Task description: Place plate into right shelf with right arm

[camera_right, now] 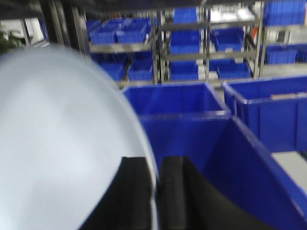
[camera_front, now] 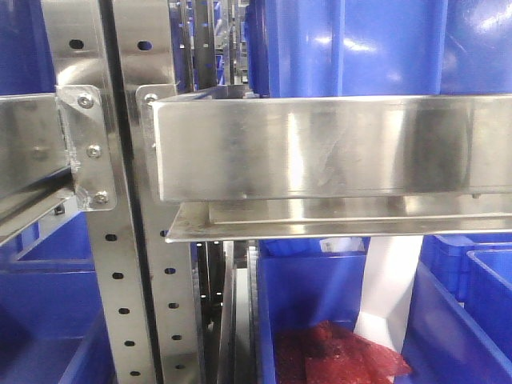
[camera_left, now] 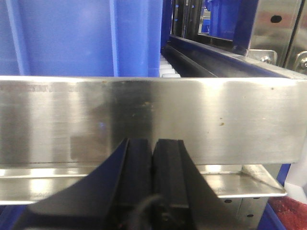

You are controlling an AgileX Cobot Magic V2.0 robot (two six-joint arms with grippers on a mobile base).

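In the right wrist view, the plate [camera_right: 57, 143] is seen held on edge, its rim clamped between the two black fingers of the right gripper [camera_right: 156, 191], which are closed down to the thickness of the rim. The plate's pale face is spread from the grip toward 10 o'clock, its curved edge running up from 6 o'clock toward 11 o'clock; being round, it has no long axis to report. The picture is blurred. A blue bin [camera_right: 201, 129] is seen at 3 o'clock of the plate, beyond the fingers, with a second bin [camera_right: 268, 110] further to 3 o'clock, and rows of steel racking with more blue bins behind.

In the left wrist view, the left gripper [camera_left: 153, 163] is shown with its black fingers pressed together, nothing between them, before a broad steel beam.

In the front view, the right shelf [camera_front: 320, 148] is shown as a shiny flat beam bolted to perforated uprights [camera_front: 104, 264], with a red bag [camera_front: 336, 356] lying in a bin at 6 o'clock.
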